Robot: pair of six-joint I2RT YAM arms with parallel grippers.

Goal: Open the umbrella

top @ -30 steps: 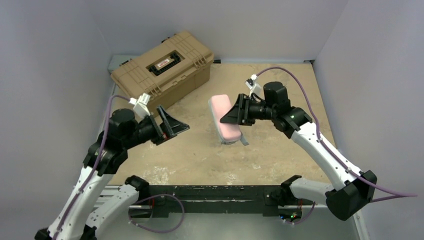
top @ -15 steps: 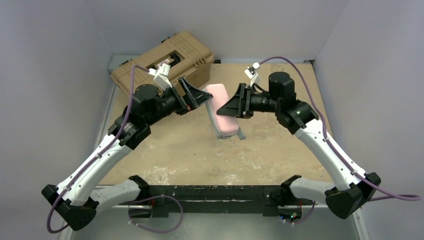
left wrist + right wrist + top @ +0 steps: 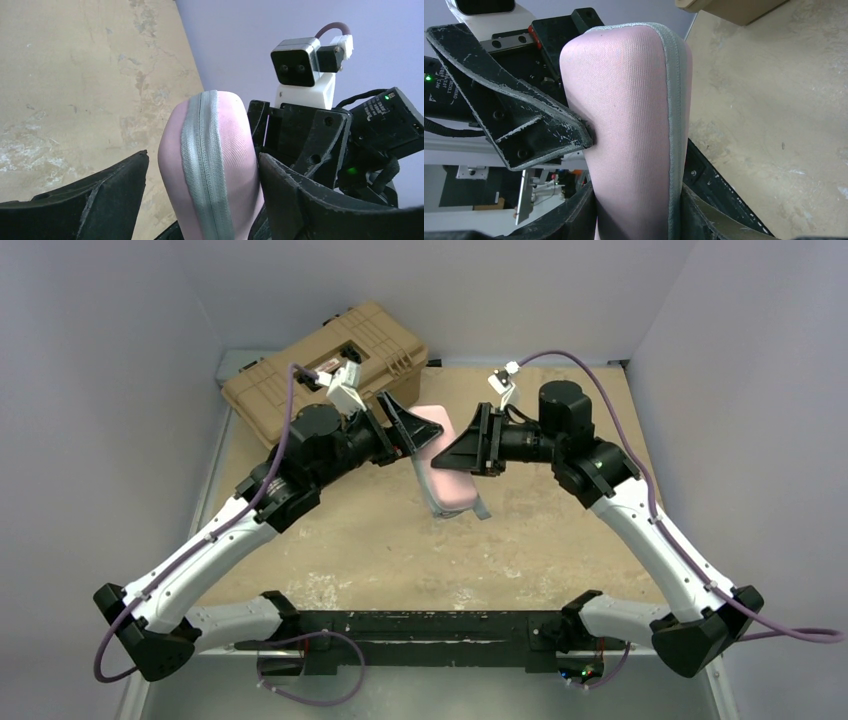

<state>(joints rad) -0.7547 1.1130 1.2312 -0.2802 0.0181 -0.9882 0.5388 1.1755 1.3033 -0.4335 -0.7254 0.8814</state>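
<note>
The umbrella (image 3: 447, 480) is a folded pale pink pack with a grey zip seam, held up off the table. My right gripper (image 3: 458, 454) is shut on its middle; in the right wrist view the umbrella (image 3: 634, 115) fills the space between both fingers (image 3: 569, 215). My left gripper (image 3: 420, 430) is open and straddles the umbrella's far end. In the left wrist view the umbrella (image 3: 210, 165) sits between the jaws with a gap at the left finger (image 3: 105, 200), while the right finger lies against it. Shaft and handle are hidden.
A tan hard-shell toolbox (image 3: 325, 370) stands at the back left of the sandy table (image 3: 400, 560), just behind my left wrist. Grey walls close in the left, back and right sides. The black arm base rail (image 3: 420, 625) runs along the near edge.
My left arm has swung from the left side up and right, bringing its open jaws around the umbrella's far end. My right gripper has lifted the umbrella slightly.
</note>
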